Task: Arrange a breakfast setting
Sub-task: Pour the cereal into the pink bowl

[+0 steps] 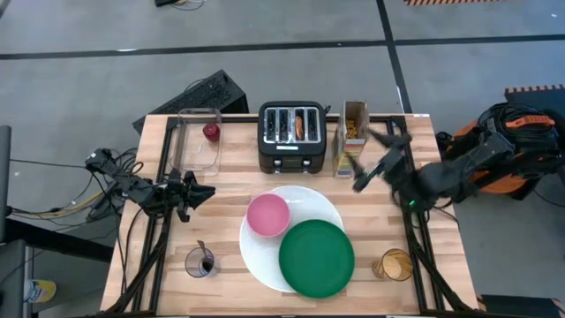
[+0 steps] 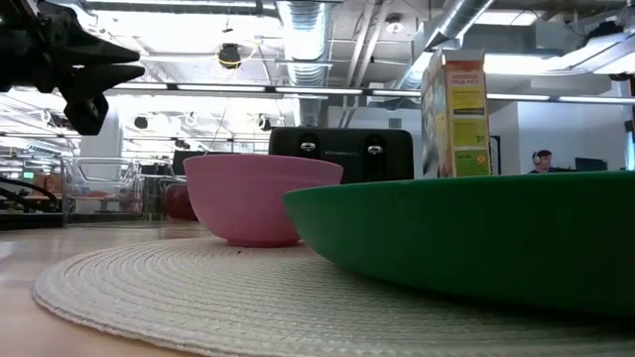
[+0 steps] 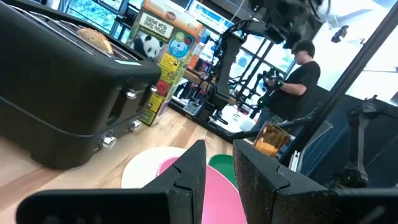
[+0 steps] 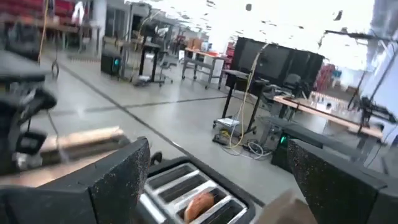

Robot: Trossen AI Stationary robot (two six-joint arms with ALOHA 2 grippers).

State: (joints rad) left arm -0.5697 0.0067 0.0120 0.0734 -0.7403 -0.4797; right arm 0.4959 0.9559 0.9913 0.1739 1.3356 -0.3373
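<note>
Overhead: pink bowl [image 1: 267,215] and green plate [image 1: 316,258] on white placemat [image 1: 311,202]; red fruit [image 1: 211,132] in clear container [image 1: 198,141]; bagel [image 1: 300,125] in toaster [image 1: 290,137]. Left gripper [image 1: 202,193] at left edge, fingers slightly parted. Right gripper [image 1: 378,159] beside cereal box [image 1: 353,130], spread wide.

Low: bowl [image 2: 261,196] just beside green plate [image 2: 466,233].

Left wrist: fingers [image 3: 189,171] narrowly apart over bowl [image 3: 214,190].

Right wrist: bagel [image 4: 200,203] in toaster slot.
</note>
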